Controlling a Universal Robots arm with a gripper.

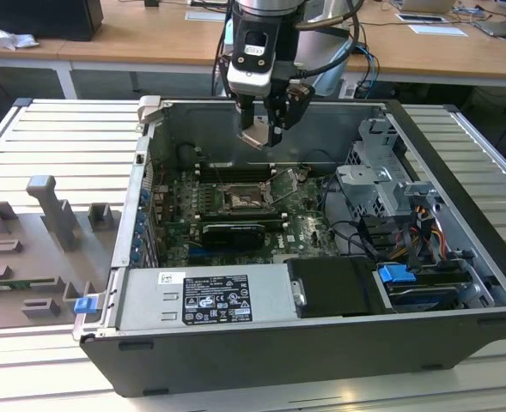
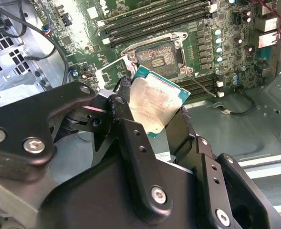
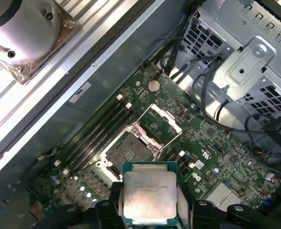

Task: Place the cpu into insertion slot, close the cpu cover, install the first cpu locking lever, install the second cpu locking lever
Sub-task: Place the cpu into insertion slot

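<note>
The hand (image 2: 154,114) is clenched on the cpu (image 2: 155,101). Its black fingers (image 2: 122,98) press two opposite edges of the chip, and the pale metal top faces both wrist cameras with a thin green edge showing around it. The chip hangs in the air, tilted in the second wrist view, and touches nothing but the fingers.

Below it lies the green motherboard (image 3: 212,148). The insertion slot (image 3: 128,150) sits bare and dark inside its metal rim. The cpu cover (image 3: 158,125) is swung up and open on its hinge, standing just beside the slot on the side toward a round coin cell battery (image 3: 153,86). Long black memory slots (image 3: 99,131) run alongside the socket.

In the exterior view the hand hovers well above the board, over the far part of the open computer case (image 1: 261,360), which lies on its side on the slatted bench (image 1: 64,137). A power supply (image 1: 210,296) with a white label fills the near wall of the case. A black expansion card (image 1: 231,233) lies between it and the socket. A metal drive cage (image 1: 377,172) stands at the exterior view's right, with a blue clip (image 1: 396,276) nearer the camera. Grey fixture blocks (image 1: 59,219) rest on the bench at the exterior view's left. Wooden desks (image 1: 149,39) stand beyond.
</note>
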